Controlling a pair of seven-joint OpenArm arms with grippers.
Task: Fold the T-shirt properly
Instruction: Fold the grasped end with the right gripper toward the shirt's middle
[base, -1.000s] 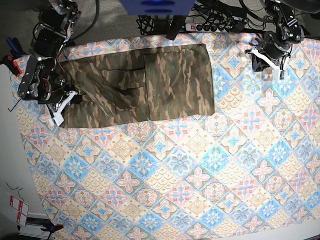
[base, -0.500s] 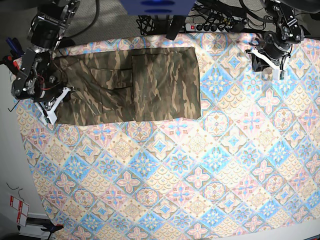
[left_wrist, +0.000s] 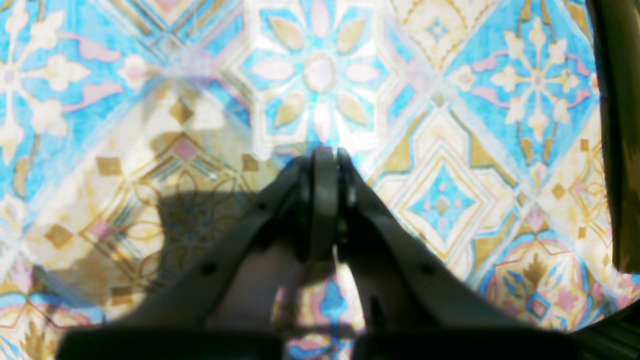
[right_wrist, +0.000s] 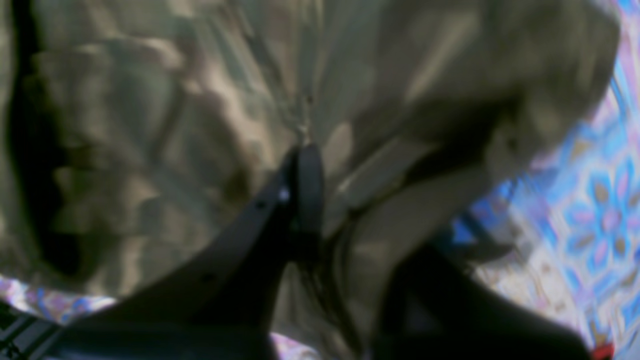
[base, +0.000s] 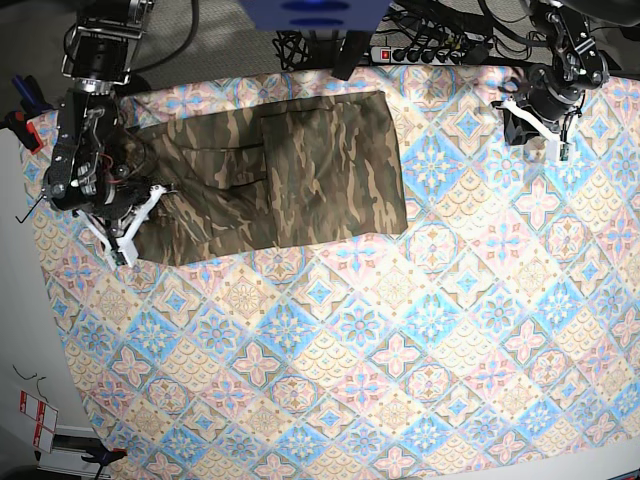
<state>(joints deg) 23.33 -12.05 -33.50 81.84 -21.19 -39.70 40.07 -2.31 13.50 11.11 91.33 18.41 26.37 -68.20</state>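
Camouflage cloth — the T-shirt (base: 270, 175) is lying as a folded band across the far left part of the tablecloth (base: 400, 350), its left end bunching at the right gripper (right_wrist: 305, 150). That gripper's fingers are pinching a fold of the shirt. Left gripper (left_wrist: 325, 160) is hovering over bare tablecloth, well apart from the shirt, fingers pressed together on nothing. Risks: the one-sided pull is likely skewing the band; the thin pinch may be slipping — or catching the tablecloth beneath and dragging it along.
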